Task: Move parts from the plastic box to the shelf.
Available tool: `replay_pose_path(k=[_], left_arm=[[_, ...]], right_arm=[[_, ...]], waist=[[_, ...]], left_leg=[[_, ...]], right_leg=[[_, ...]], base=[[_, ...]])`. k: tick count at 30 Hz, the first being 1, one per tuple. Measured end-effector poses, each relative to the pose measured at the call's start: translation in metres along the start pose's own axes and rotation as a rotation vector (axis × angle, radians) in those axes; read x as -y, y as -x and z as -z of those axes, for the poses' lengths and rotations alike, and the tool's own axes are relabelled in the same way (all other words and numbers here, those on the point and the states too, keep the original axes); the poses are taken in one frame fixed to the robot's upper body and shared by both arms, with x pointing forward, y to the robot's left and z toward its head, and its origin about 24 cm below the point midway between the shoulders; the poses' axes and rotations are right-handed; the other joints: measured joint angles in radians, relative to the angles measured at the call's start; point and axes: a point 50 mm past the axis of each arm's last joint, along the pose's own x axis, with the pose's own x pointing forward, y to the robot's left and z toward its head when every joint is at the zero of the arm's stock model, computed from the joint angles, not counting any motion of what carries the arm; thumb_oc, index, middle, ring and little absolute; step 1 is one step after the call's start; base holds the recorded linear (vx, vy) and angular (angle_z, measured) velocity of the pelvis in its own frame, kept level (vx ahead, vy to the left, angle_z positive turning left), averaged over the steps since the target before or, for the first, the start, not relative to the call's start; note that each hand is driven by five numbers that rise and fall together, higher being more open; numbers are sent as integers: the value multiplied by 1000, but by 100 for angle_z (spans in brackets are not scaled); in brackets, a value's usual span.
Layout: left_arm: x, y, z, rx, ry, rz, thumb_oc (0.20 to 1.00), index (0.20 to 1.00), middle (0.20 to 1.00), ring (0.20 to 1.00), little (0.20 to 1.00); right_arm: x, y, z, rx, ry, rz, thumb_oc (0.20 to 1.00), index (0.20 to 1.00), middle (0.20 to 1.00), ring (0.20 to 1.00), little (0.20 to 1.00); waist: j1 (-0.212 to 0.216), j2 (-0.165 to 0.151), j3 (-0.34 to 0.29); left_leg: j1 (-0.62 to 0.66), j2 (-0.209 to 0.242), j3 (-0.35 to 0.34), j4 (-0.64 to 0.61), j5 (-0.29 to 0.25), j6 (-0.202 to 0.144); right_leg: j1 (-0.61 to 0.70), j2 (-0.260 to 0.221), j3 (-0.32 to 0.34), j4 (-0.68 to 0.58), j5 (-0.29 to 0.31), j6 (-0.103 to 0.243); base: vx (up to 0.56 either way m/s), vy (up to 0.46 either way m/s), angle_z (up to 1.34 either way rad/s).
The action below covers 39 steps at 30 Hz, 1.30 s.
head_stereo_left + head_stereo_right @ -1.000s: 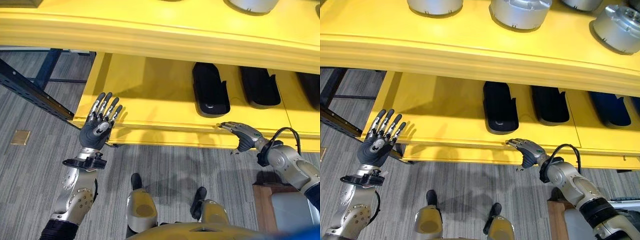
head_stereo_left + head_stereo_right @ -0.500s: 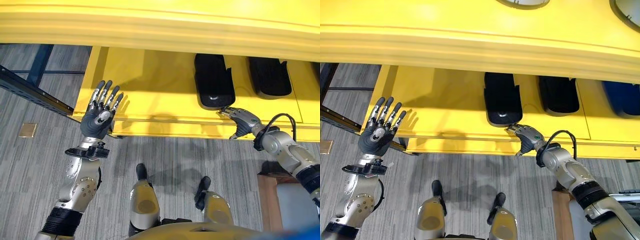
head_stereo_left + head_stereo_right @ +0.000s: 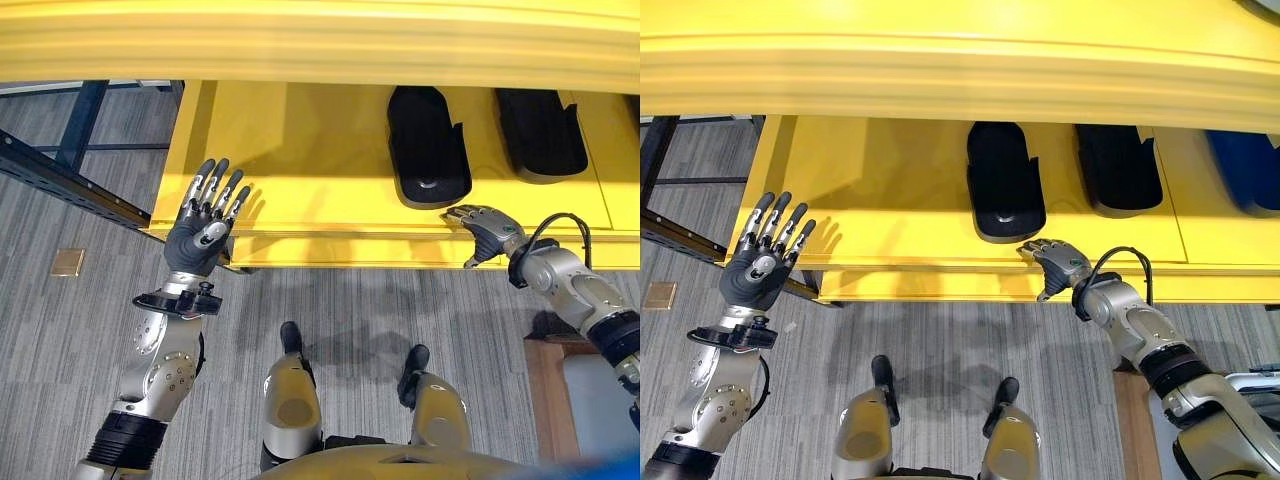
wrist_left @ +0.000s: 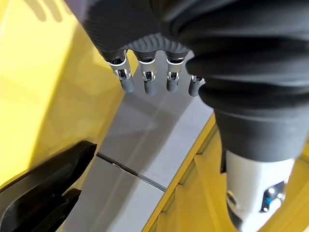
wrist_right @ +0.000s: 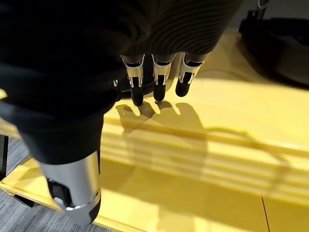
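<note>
A black part lies lengthwise on the lower board of the yellow shelf, with a second black part to its right. Further right lies a blue part. My right hand hovers over the shelf's front edge, just right of the first part's near end. It is open, its fingers relaxed and holding nothing. My left hand is raised at the shelf's front left corner, open, with its fingers straight and spread.
The upper shelf board overhangs the lower one. A dark blue steel frame runs along the left. A brown wooden edge and a pale box stand at the lower right on the grey carpet.
The view has shifted. My right hand's fingertips were at the near end of the first black part half a second ago; now they are a little off it, to the right. My left hand has stayed put.
</note>
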Motion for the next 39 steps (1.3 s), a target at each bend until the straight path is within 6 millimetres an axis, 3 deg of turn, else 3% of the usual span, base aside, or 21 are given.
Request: replay_pose_path(k=[11,17,27,39], left_arm=[[1,1,1,-1,4,6,1000,1000,1000,1000,1000],[2,1,5,-1,27,-2,1000,1000,1000,1000,1000],[6,2,12,-26,53,2,1000,1000,1000,1000,1000],[8,3,18,-58,67,-11,1000,1000,1000,1000,1000]], right_arm=[[5,-7,-4,11,38,-31,1000,1000,1000,1000,1000],[3,-10,-5,0,28,-52,1000,1000,1000,1000,1000],[1,-21,-25,14,-95,-64,1000,1000,1000,1000,1000],[-1,-28,-58,95,-115,-101,1000,1000,1000,1000,1000]], waist=[[0,3,-2],[1,36,-23],[-1,40,-30],[2,52,-56]], left_leg=[[-1,3,1,2,4,1],[-1,3,-1,4,6,2],[0,4,-6,4,12,-1],[-2,3,-7,4,14,-1]], right_leg=[[-18,-4,4,34,-11,-8],[-19,-5,4,40,-12,-9],[-35,-11,5,74,-30,-18],[-47,-15,8,97,-45,-19]], base=[[8,1,0],[12,-1,0],[0,0,0],[11,6,0]])
